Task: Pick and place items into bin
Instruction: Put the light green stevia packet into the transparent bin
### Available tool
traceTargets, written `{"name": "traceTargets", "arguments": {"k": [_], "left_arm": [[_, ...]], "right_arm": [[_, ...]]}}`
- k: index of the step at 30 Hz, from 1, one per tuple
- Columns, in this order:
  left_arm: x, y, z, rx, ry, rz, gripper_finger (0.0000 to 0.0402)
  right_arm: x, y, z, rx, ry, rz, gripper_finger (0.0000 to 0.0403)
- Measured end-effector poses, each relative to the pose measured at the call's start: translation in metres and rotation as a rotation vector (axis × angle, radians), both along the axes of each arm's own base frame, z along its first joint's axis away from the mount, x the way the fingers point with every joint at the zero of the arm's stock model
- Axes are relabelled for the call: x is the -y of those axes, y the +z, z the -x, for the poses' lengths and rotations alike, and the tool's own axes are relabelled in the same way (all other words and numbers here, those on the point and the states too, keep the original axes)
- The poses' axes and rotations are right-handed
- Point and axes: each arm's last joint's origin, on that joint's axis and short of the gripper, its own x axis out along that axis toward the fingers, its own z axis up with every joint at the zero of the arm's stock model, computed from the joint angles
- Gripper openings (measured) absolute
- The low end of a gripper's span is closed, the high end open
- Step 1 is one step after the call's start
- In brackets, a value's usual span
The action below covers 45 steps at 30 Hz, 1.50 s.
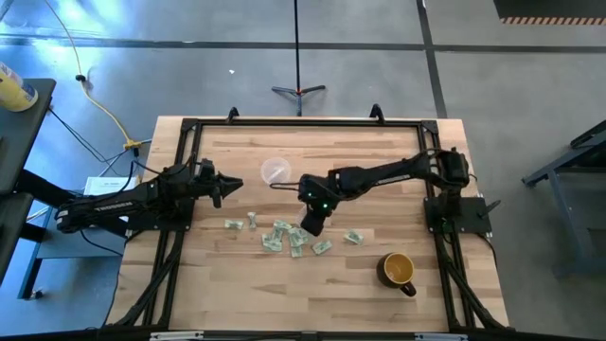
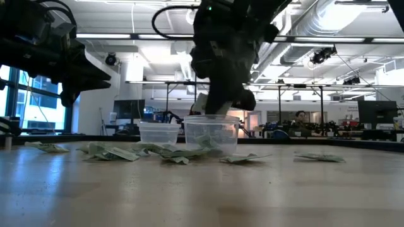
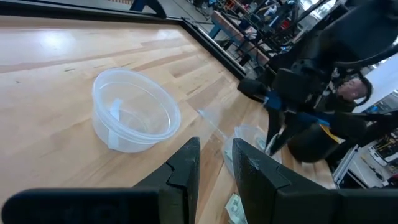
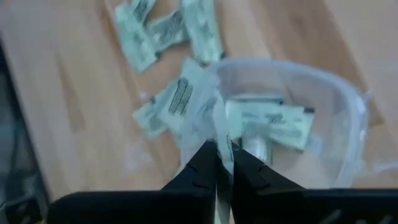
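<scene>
The bin (image 4: 311,93), a clear plastic cup, stands on the table with pale green and white items (image 4: 273,121) inside it. My right gripper (image 4: 218,155) hangs over its near rim, shut on a thin pale item. In the low view the gripper (image 2: 218,108) reaches down to the bin (image 2: 211,135). Several more items (image 1: 284,237) lie flat on the wood around it. My left gripper (image 3: 216,155) waits open at the table's left (image 1: 230,183), holding nothing. My right gripper pinches a thin pale item (image 4: 219,138) between its two fingertips; the item shows edge-on. The fingers slant down from above, from the table's right side. The item sits over the bin's near rim, clear of the table; whether it touches the rim I cannot tell.
A second, lower clear container (image 1: 276,170) stands on the far side of the items, in front of my left gripper (image 3: 134,118). A black mug, mustard-yellow inside (image 1: 398,269), stands near the front right. A black frame (image 1: 189,128) runs along the table's edges.
</scene>
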Motion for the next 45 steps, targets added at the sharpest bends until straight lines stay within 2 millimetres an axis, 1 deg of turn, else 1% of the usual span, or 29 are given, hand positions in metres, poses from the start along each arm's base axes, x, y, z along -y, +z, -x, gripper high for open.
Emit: {"name": "traceTargets", "arguments": {"k": [3,8,10,12,14,17,19,21,24,26,28,31,36,39,43,45], "left_arm": [[0.0,0.0,0.0,-0.001,0.0,0.0,0.0129],[0.0,0.0,0.0,-0.003,-0.001,0.001,0.0129],[0.0,-0.001,0.0,-0.005,-0.002,0.002,0.0129],[0.0,0.0,0.0,-0.005,-0.007,0.003,0.0129],[0.0,-0.001,0.0,-0.005,-0.014,0.004,0.0129],[0.001,-0.001,0.0,-0.005,-0.022,0.006,0.0129],[0.001,-0.001,0.0,-0.005,-0.023,0.005,0.0129],[0.001,-0.001,0.0,-0.006,-0.024,0.001,0.0129],[0.001,-0.001,0.0,-0.006,-0.024,0.0,0.0129],[0.001,-0.001,0.0,-0.007,-0.024,-0.001,0.0129],[0.001,-0.001,0.0,-0.007,-0.024,-0.002,0.0129],[0.001,-0.001,0.0,-0.006,-0.031,0.0,0.0129],[0.001,-0.001,0.0,-0.006,-0.031,0.0,0.0129],[0.001,-0.001,0.0,-0.006,-0.031,0.0,0.0129],[0.001,-0.001,0.0,-0.005,-0.029,0.007,0.0129],[0.001,-0.001,0.0,-0.005,-0.03,0.007,0.0129]], "right_arm": [[0.001,0.004,-0.003,0.016,-0.032,0.028,0.0055],[0.002,0.005,-0.001,-0.002,-0.044,0.043,0.0124],[-0.001,0.012,0.003,0.008,-0.022,0.086,0.0148],[-0.007,0.023,0.01,0.001,0.004,0.165,0.0163],[-0.016,0.031,0.025,-0.069,0.05,0.259,0.0171],[-0.034,0.032,0.049,-0.255,0.156,0.364,0.0173],[-0.048,0.03,0.06,-0.34,0.229,0.392,0.0173],[-0.064,0.026,0.066,-0.356,0.273,0.398,0.0175],[-0.086,0.013,0.075,-0.362,0.286,0.391,0.0182],[-0.095,0.004,0.08,-0.362,0.264,0.374,0.0192],[-0.099,-0.002,0.083,-0.365,0.228,0.361,0.0206],[-0.097,-0.009,0.088,-0.399,0.188,0.365,0.0232],[-0.08,-0.018,0.088,-0.408,0.169,0.395,0.0265],[-0.072,-0.028,0.087,-0.372,0.179,0.336,0.0274],[-0.064,-0.045,0.096,-0.399,0.173,0.312,0.0275],[-0.061,-0.048,0.099,-0.403,0.167,0.305,0.0275]]}}
